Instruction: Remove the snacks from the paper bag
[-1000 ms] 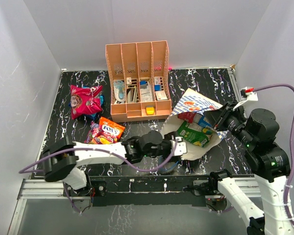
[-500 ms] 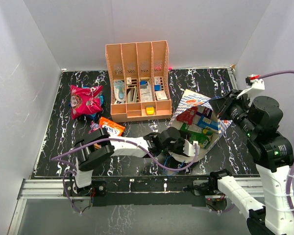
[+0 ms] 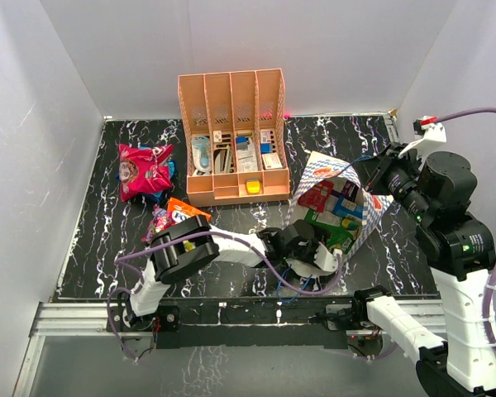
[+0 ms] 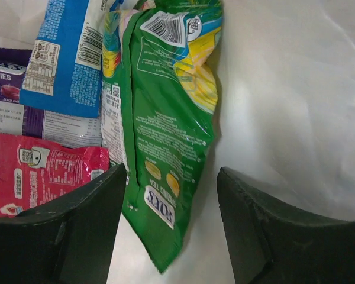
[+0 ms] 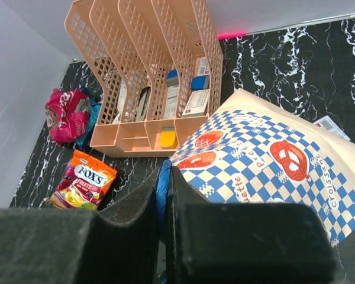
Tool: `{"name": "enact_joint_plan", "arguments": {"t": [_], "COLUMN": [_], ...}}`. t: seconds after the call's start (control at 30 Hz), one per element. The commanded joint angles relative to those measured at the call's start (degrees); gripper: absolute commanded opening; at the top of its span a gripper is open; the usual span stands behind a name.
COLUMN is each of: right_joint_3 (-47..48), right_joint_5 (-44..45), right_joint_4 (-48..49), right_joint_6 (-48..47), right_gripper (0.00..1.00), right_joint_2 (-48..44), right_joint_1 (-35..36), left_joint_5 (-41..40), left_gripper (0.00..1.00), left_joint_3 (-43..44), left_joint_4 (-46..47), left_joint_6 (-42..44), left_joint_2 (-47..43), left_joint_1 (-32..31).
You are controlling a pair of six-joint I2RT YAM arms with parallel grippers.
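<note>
Deep in the paper bag [image 3: 318, 169] on the right, the left gripper [image 4: 170, 195] sits with jaws apart either side of the green packet [image 4: 165, 118] while the right gripper [image 5: 165, 204] pinches the blue handle [image 5: 163, 177], and a crooked close could squirt that slick foil away.

The top view sits high behind the arms, looking down over the whole worktop [image 3: 380, 141]. The left wrist view is very close, inside the paper bag [image 3: 322, 168], facing a green packet [image 4: 165, 142], with the left fingers [image 4: 65, 231] dark along its lower edge. The right wrist view hangs raised at the right, facing left and far past the right fingers [image 5: 124, 236]. With the top view it shares the bag's patterned outside, the orange organizer [image 5: 148, 71], the orange FOX'S packet [image 5: 86, 180] and the pink packet [image 5: 65, 115].
</note>
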Motion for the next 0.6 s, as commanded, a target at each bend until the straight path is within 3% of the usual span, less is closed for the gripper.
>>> {"name": "enact_joint_plan", "arguments": {"t": [0.0, 0.07, 0.37, 0.57], "right_joint_3": [3.41, 3.5, 2.63, 3.82], "right_joint_5": [-2.01, -2.68, -0.33, 1.92], "right_joint_4": [4.28, 4.53, 4.1, 1.45], "right_joint_6": [0.13, 0.37, -2.17, -8.04], "right_gripper": [0.08, 0.08, 0.08, 0.08], "right_joint_2": [-0.36, -0.45, -0.82, 1.1], "right_joint_1": [-0.08, -0.04, -0.04, 0.03], "left_joint_5": [-3.48, -4.38, -7.05, -8.12], "left_gripper": [0.59, 0.53, 0.0, 0.0], "left_joint_3": [3.91, 4.73, 6.58, 4.27], "left_joint_4": [2.72, 3.93, 2.08, -1.79], "left_joint_6": [4.93, 5.97, 4.42, -3.85], "left_joint_2": [2.96, 4.25, -0.14, -8.45], "left_joint_1": [0.39, 0.46, 0.03, -0.77]}}
